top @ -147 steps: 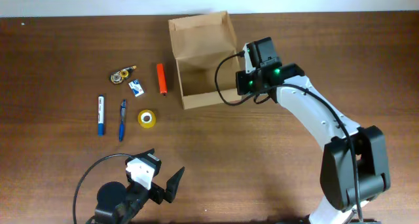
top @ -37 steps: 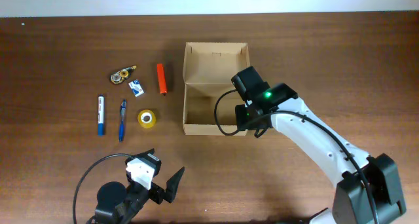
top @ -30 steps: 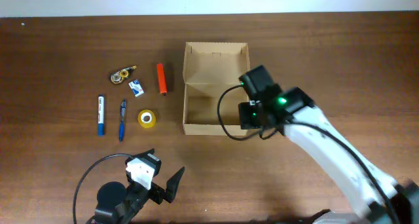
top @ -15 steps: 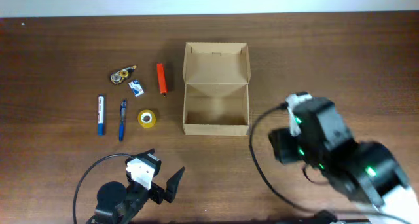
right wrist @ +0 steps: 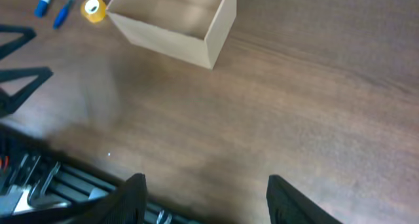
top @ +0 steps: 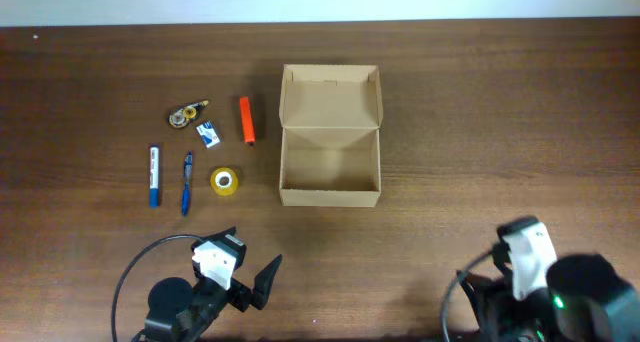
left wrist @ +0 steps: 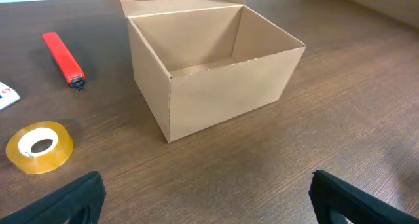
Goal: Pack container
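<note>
The container (top: 330, 195) is a tan cardboard box standing in the middle of the table. Its flap lid is folded back and what shows of its inside is bare. In the left wrist view the container (left wrist: 229, 99) stands ahead of my left gripper (left wrist: 206, 192), which is open with only table between its fingers. Overhead, the left gripper (top: 246, 262) rests near the front edge, left of centre. My right arm (top: 535, 277) is at the front right, well clear of the box. The right gripper (right wrist: 208, 194) is open and holds nothing, with the container (right wrist: 163, 33) far ahead.
Left of the box lie a yellow tape roll (top: 225, 181), a red marker (top: 245, 120), two blue pens (top: 154, 174) (top: 187, 182), a correction-tape dispenser (top: 186, 114) and a small white-and-blue card (top: 208, 134). The table's front edge shows below the right gripper.
The box was turned and slid square earlier. Within the last second my right arm drew back from the box's right wall to the front right corner. The left arm stayed still.
</note>
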